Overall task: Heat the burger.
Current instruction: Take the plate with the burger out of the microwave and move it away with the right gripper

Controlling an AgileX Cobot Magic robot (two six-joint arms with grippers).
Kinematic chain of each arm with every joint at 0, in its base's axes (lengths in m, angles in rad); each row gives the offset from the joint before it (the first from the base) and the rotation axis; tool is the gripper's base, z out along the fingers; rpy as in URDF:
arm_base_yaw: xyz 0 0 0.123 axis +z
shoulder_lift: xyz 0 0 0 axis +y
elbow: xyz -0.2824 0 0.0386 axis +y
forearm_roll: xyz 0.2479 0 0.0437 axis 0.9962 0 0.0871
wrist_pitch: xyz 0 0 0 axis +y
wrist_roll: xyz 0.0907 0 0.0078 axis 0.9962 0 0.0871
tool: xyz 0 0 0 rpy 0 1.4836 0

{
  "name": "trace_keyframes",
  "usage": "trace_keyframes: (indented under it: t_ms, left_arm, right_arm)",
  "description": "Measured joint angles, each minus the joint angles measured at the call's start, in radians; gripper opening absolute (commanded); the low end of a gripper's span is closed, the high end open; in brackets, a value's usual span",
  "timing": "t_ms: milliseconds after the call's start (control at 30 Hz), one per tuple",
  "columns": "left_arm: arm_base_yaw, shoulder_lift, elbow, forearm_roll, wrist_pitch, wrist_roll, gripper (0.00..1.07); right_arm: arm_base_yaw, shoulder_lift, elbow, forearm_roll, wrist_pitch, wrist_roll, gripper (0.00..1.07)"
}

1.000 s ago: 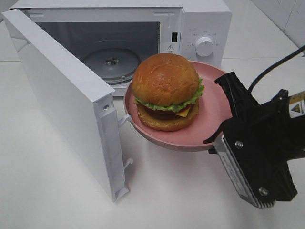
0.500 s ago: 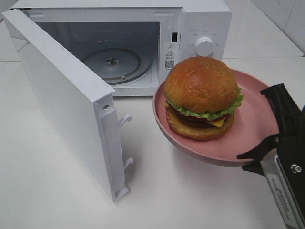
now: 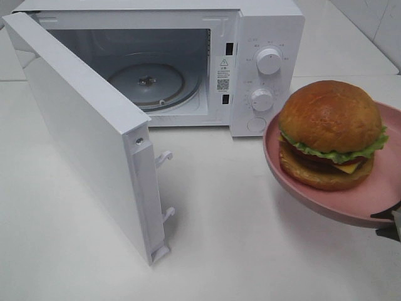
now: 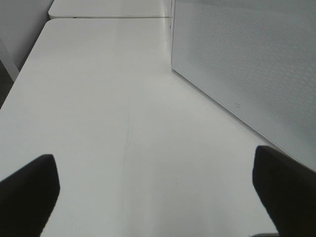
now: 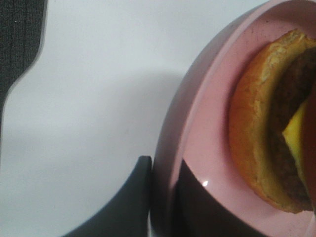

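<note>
The burger (image 3: 330, 133), with a glossy brown bun, lettuce and cheese, sits on a round pink plate (image 3: 285, 172) held in the air at the right of the exterior view, in front of the microwave's knobs. My right gripper (image 3: 390, 224) shows only as a dark tip at the frame edge. In the right wrist view that gripper (image 5: 165, 197) is shut on the plate's rim (image 5: 197, 123), one finger under and one inside, with the burger (image 5: 256, 128) close by. My left gripper (image 4: 155, 187) stands open over bare table, holding nothing.
The white microwave (image 3: 266, 28) stands at the back with its door (image 3: 81, 125) swung wide open toward the front left. Its glass turntable (image 3: 147, 81) is bare. Seen from the left wrist, the door (image 4: 247, 59) is close by on one side.
The plate with the burger has moved to the right, from in front of the microwave's opening to the right edge. The right arm has mostly left the exterior view.
</note>
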Motion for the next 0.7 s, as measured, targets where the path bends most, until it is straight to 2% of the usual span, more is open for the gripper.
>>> trace_keyframes:
  t_ms: [400,700]
  left_arm:
    - [0.000,0.000,0.000,0.000,0.000,0.000,1.00]
    - [0.000,0.000,0.000,0.000,0.000,0.000,1.00]
  right_arm:
    - [0.000,-0.001,0.000,-0.183,0.058,0.407,0.00]
    - [0.000,0.018,0.000,-0.348,0.075,0.836,0.01]
